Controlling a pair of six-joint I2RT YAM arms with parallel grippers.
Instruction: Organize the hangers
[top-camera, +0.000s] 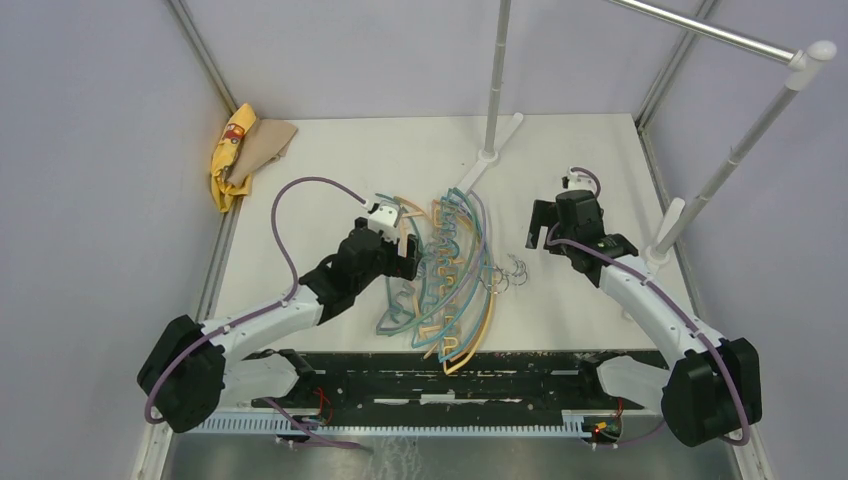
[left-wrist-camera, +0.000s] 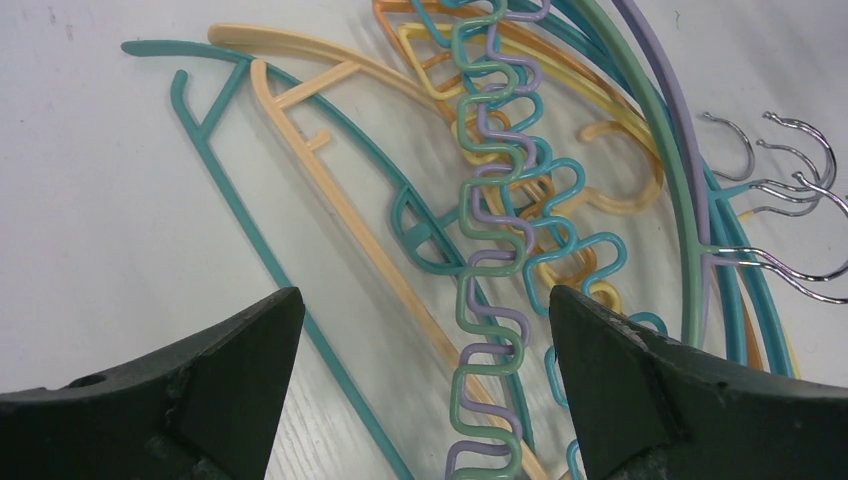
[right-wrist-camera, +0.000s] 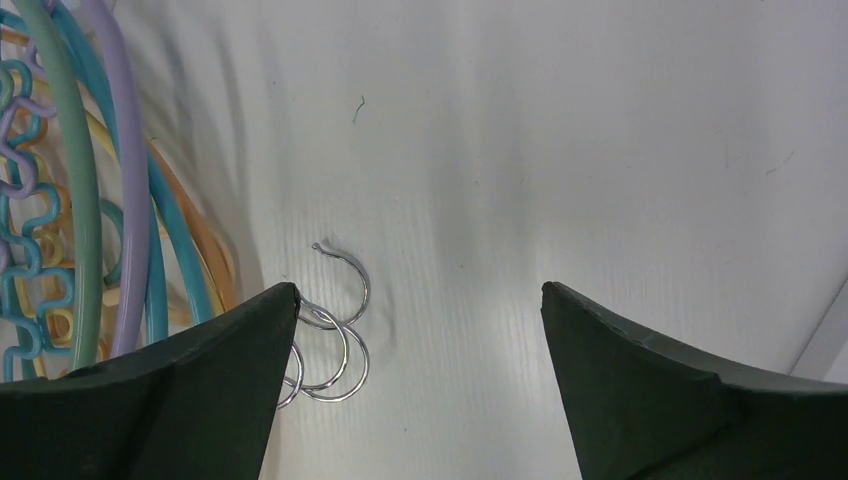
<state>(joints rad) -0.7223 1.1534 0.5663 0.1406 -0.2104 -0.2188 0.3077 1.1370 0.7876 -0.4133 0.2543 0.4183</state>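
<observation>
The hangers (top-camera: 452, 272) lie tangled in the middle of the table (top-camera: 340, 165), overlapping too much to count, with their hooks (top-camera: 512, 272) pointing right. The left gripper (left-wrist-camera: 425, 310), spread wide and empty, hovers over them and hides the pile's left edge from above. The right gripper (right-wrist-camera: 420, 300), likewise spread, hangs beside the hooks.

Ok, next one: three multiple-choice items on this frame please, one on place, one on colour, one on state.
1. Where is the yellow-and-tan cloth? A. far left corner of the table; B. between the arms' bases; C. draped on a rail.
2. What colour are the hangers' hooks? A. black; B. silver; C. red.
3. How is the left hand? A. shut on a teal hanger; B. out of view; C. open over the hangers, gripping nothing.
Answers: 1 A, the top view shows it there; 2 B, they shine as bare metal; 3 C, its fingers stand wide apart in its wrist view.
</observation>
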